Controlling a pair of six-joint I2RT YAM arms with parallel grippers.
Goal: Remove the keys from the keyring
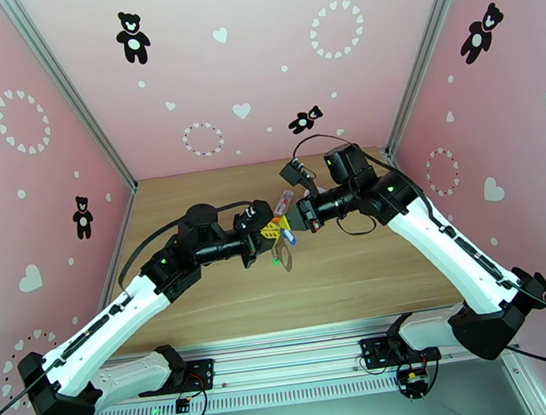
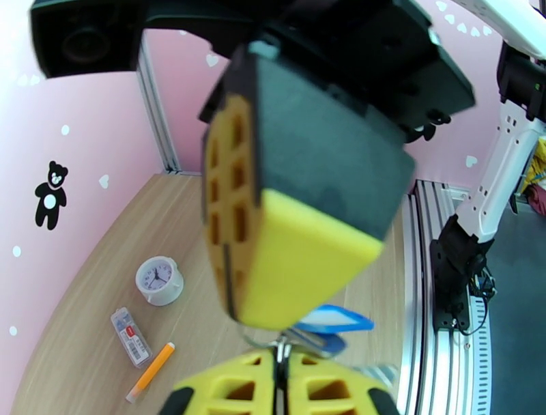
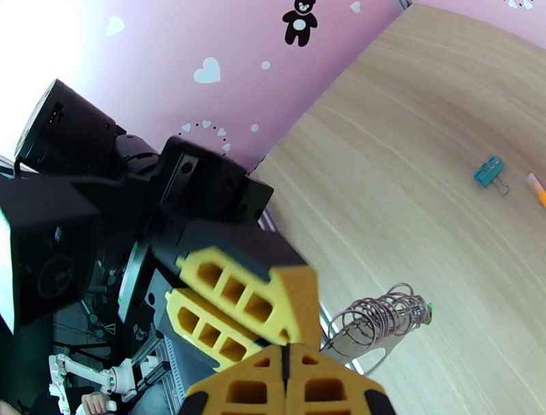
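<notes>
My two grippers meet in mid-air over the table's middle. The left gripper (image 1: 274, 233) (image 2: 280, 362) is shut, and a metal ring of the keyring (image 2: 300, 338) runs into its yellow fingertips. Beside that ring sticks out the blue key (image 2: 338, 319) (image 1: 289, 236). The right gripper (image 1: 291, 222) (image 3: 286, 358) is shut too, tip to tip with the left gripper (image 3: 283, 338). From the pinch hangs the grey keyring (image 1: 285, 257) (image 3: 379, 317) as a wire loop. The green key (image 1: 276, 261) (image 3: 426, 307) dangles at its end. What exactly each pad pinches is hidden.
On the wooden table (image 1: 361, 273) under the arms lie a small white clock (image 2: 159, 280), a clear lead box (image 2: 130, 336) and an orange pen (image 2: 151, 370). A teal binder clip (image 3: 488, 170) lies further off. Pink walls (image 1: 255, 63) close three sides.
</notes>
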